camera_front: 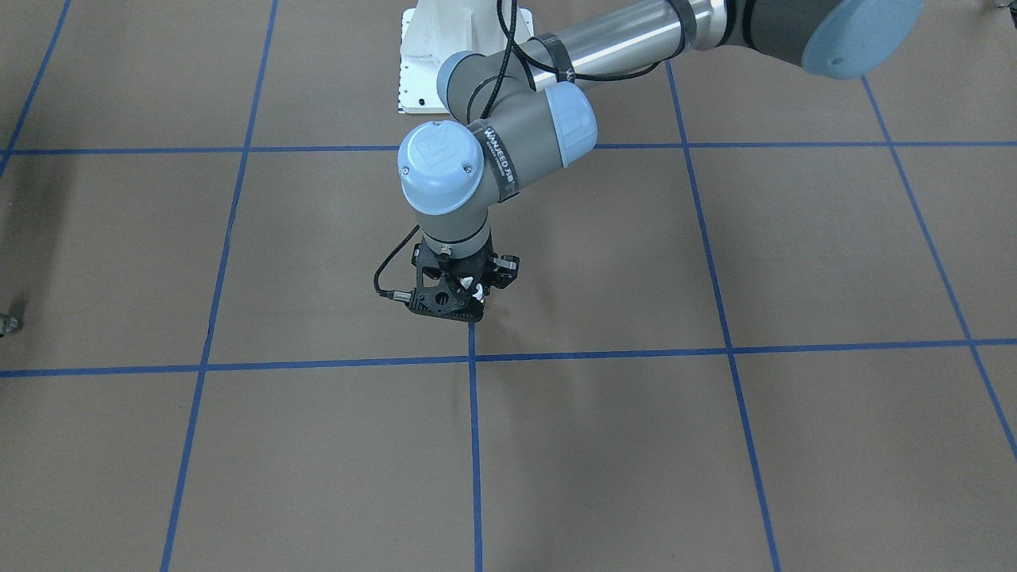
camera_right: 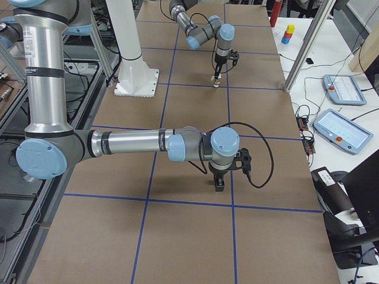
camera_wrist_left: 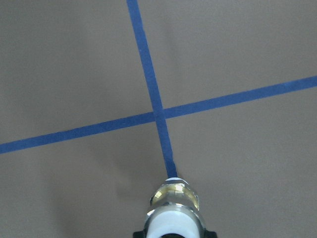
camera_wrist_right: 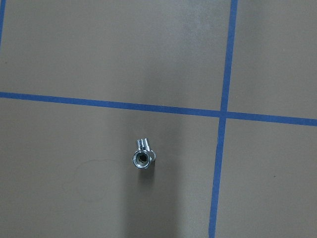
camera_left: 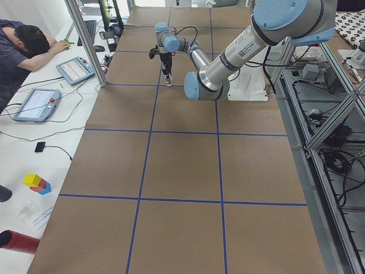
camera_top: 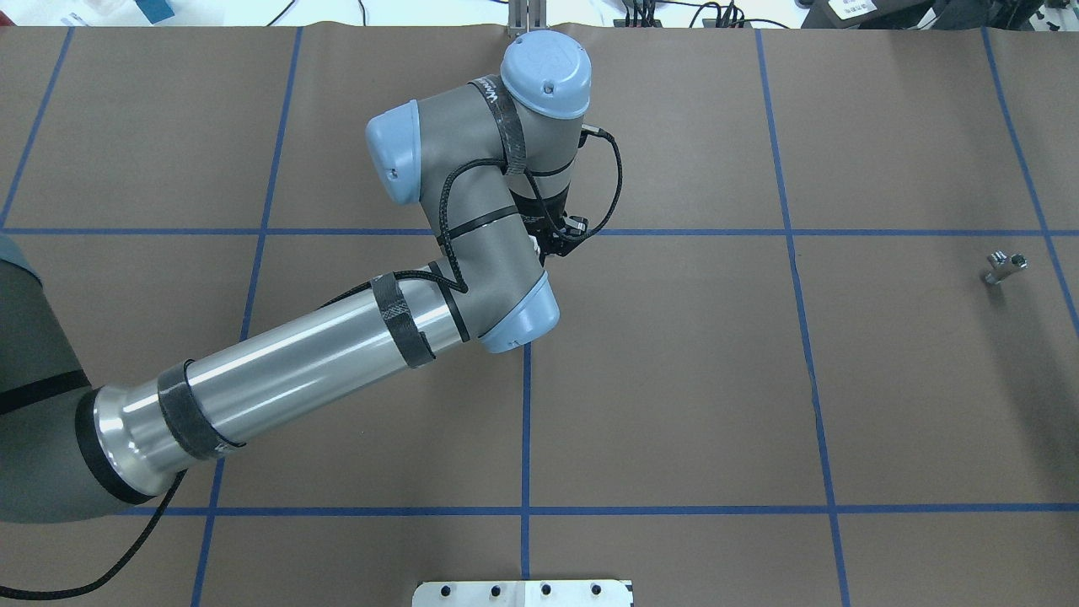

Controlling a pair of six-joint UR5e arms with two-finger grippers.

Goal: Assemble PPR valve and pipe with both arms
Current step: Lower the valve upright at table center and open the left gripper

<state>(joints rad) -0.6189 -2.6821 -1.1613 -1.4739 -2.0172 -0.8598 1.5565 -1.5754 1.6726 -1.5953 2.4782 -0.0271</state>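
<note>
PPR valve held in left fingers. Right fingers, can't tell their gap, over loose pipe on surface. Off-centre grab could roll it.

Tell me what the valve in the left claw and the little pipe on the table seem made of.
The valve: brass-looking middle, yellow glints on faceted metal; near end matte white, likely plastic. The pipe: bright silvery metal, perhaps plated or steel; shiny highlights, ribbed threads on its side stub.
</note>
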